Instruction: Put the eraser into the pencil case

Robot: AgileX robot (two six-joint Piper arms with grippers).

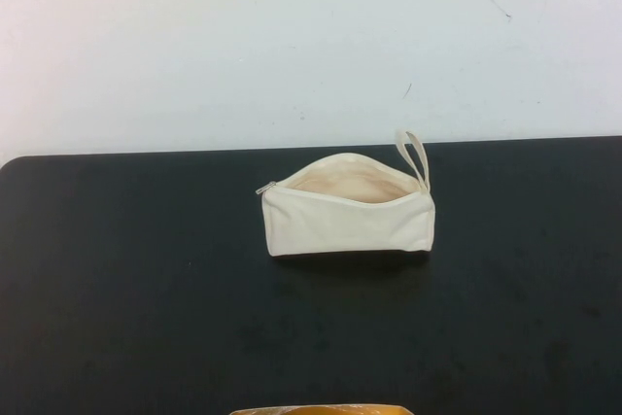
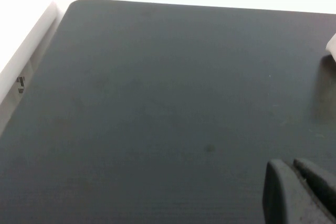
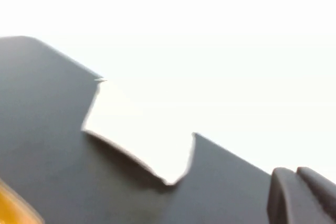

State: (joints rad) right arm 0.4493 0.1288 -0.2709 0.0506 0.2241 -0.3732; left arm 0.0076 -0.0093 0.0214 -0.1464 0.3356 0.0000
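The cream pencil case [image 1: 348, 211] lies at the middle of the black table [image 1: 117, 289], its zipper open and its mouth gaping upward. The silver pull is at its left end and the loop strap at its right end. It also shows in the right wrist view [image 3: 136, 129], and a sliver of it shows in the left wrist view [image 2: 331, 45]. The eraser is not in view. My left gripper [image 2: 293, 163] is shut and empty over bare table left of the case. My right gripper [image 3: 295, 171] is shut and empty, some way from the case. Neither gripper shows in the high view.
A yellow-orange object [image 1: 321, 409] pokes in at the table's front edge, and also shows in the right wrist view [image 3: 16, 205]; I cannot tell what it is. A white wall [image 1: 311, 36] stands behind the table. The table's rounded far-left corner [image 2: 79, 3] is far from the left gripper.
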